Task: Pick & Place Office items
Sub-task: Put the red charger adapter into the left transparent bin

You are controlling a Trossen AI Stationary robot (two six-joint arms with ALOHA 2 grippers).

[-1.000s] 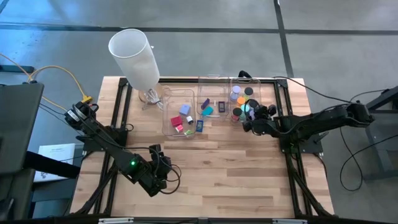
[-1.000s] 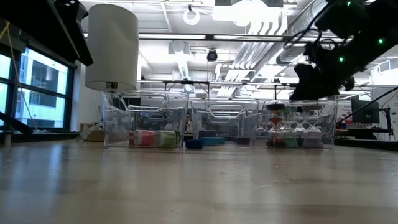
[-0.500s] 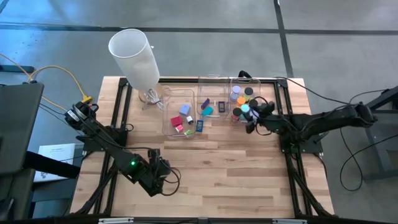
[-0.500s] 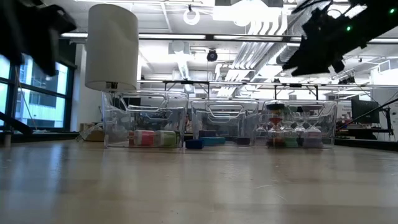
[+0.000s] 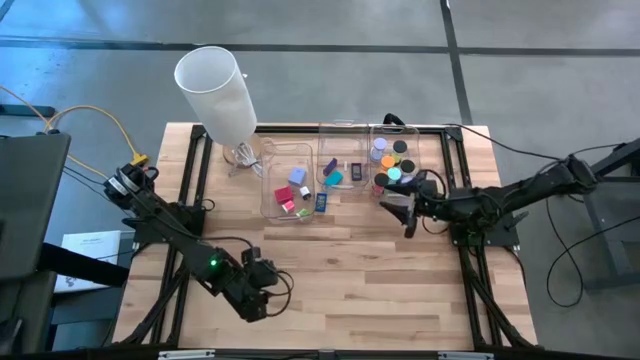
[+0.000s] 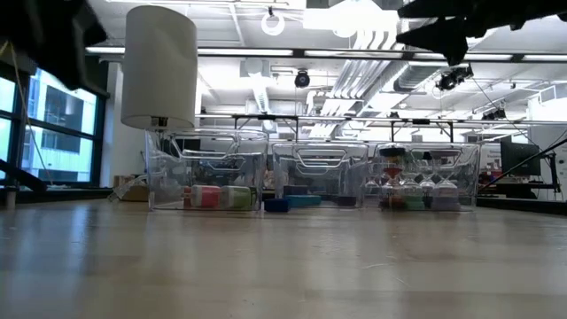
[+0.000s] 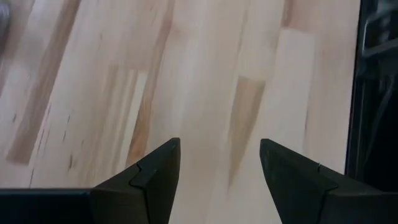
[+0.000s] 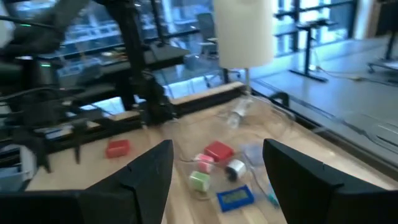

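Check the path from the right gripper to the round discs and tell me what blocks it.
Nothing solid shows between them. The right gripper, open and empty, hangs high over the front edge of the right bin, whose round discs lie inside. The bin's top looks open.

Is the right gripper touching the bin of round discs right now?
Apart. The high view shows the right gripper over the front edge of the disc bin, well above it; its fingers are open and empty.
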